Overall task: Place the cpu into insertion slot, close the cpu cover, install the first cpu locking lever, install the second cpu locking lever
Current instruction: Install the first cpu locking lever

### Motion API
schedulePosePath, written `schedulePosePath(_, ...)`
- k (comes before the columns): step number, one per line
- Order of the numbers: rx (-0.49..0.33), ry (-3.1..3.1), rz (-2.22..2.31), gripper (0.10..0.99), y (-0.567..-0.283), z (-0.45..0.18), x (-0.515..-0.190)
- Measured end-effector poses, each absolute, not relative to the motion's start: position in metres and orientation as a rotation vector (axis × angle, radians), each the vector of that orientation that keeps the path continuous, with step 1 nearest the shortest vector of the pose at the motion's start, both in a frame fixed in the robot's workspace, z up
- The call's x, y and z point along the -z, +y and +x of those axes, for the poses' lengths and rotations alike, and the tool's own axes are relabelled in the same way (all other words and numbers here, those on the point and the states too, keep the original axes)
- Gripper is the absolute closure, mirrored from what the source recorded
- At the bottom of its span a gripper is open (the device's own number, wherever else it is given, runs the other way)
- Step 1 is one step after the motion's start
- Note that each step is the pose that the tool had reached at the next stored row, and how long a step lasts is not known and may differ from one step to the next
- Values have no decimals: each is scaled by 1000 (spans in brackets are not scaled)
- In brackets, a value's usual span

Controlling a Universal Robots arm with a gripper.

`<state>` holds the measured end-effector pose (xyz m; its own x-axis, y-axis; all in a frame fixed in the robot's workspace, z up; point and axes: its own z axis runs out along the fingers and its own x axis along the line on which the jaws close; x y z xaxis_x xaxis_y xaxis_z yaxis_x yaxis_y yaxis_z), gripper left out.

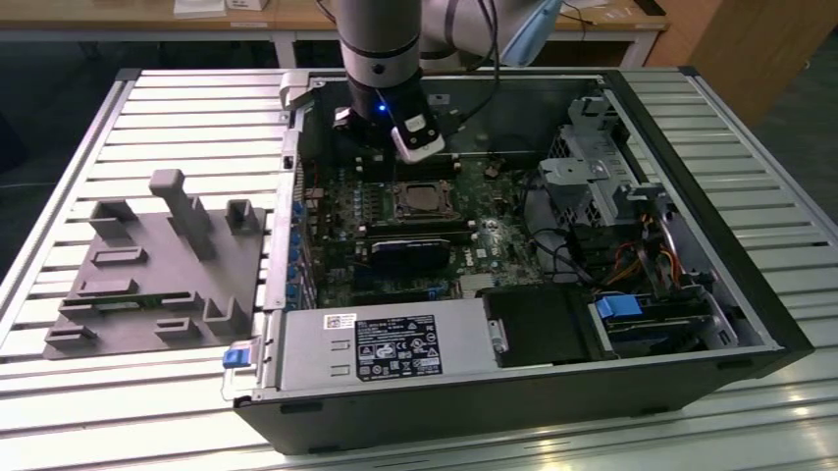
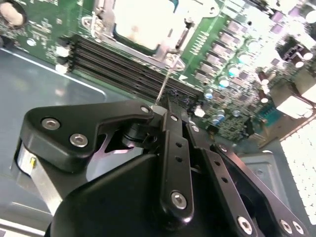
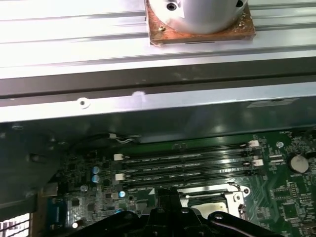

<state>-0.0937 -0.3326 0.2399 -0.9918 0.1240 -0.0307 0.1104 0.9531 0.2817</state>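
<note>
The cpu (image 1: 422,199) lies flat in the insertion slot (image 1: 422,214) on the green motherboard, its silvery top bright in the second wrist view (image 2: 143,22). The cpu cover (image 2: 148,48) is a thin metal frame lying down around the chip. A thin wire locking lever (image 2: 166,79) runs from the socket's edge to my gripper (image 2: 165,106), whose black fingers are shut on its free end. In the exterior view my arm's wrist (image 1: 383,118) hangs just behind the socket. The first wrist view has the socket (image 3: 207,197) beside the gripper (image 3: 170,211).
Long black memory slots (image 3: 187,165) lie between the socket and the case wall (image 3: 148,98). A dark heatsink block (image 1: 403,253), the power supply (image 1: 380,348) and a drive cage (image 1: 602,186) crowd the case. A grey fixture plate (image 1: 157,265) sits outside, on the exterior view's left.
</note>
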Motion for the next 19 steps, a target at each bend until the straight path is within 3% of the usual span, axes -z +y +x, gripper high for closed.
schedulePosePath(19, -433, 2980, 162, 980, -333, -84, -233)
